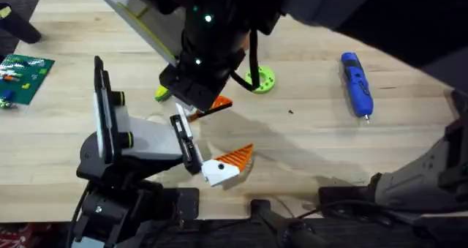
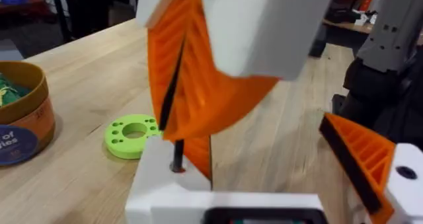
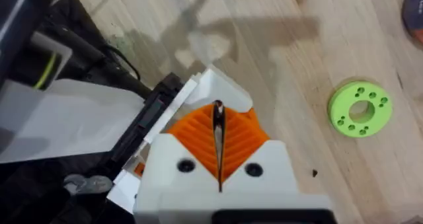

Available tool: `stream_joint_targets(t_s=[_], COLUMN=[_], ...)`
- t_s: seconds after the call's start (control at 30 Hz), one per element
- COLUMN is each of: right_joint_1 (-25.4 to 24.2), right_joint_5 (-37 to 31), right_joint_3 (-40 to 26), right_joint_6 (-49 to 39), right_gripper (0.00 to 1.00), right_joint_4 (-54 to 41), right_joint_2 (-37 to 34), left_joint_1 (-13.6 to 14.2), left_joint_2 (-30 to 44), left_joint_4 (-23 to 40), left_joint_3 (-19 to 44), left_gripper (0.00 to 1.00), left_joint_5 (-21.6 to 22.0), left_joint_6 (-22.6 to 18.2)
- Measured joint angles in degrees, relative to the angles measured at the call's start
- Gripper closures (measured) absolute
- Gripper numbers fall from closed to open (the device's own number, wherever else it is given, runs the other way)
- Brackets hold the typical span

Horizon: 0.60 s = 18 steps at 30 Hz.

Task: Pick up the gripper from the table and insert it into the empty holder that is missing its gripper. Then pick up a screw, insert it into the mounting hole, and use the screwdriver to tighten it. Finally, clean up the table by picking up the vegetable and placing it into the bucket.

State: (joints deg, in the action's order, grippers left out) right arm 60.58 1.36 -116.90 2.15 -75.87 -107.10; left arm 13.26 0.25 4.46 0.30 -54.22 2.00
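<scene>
Screwdriver [image 1: 357, 83] nr table's [image 1: 307, 153] right edge

Matt wooden table [image 1: 307, 153]; glossy blue plastic screwdriver [image 1: 356, 80], metal-tipped.

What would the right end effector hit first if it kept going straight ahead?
Probably the white finger of the left end effector, just past the held screw; depth is unclear.
</scene>
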Motion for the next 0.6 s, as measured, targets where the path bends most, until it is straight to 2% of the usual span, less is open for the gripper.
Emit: stream_joint_targets(t_s=[0.6], right_joint_1=[0.0], right_joint_5=[-0.5], right_joint_3=[0.0], right_joint_6=[0.0], right_gripper=[0.996], right_joint_4=[-1.0], right_joint_2=[0.0], left_joint_1=[0.0], left_joint_2=[0.0], left_joint_4=[0.0], left_joint_3=[0.0], left_gripper=[0.015], left_joint_5=[0.0], left_joint_6=[0.0])
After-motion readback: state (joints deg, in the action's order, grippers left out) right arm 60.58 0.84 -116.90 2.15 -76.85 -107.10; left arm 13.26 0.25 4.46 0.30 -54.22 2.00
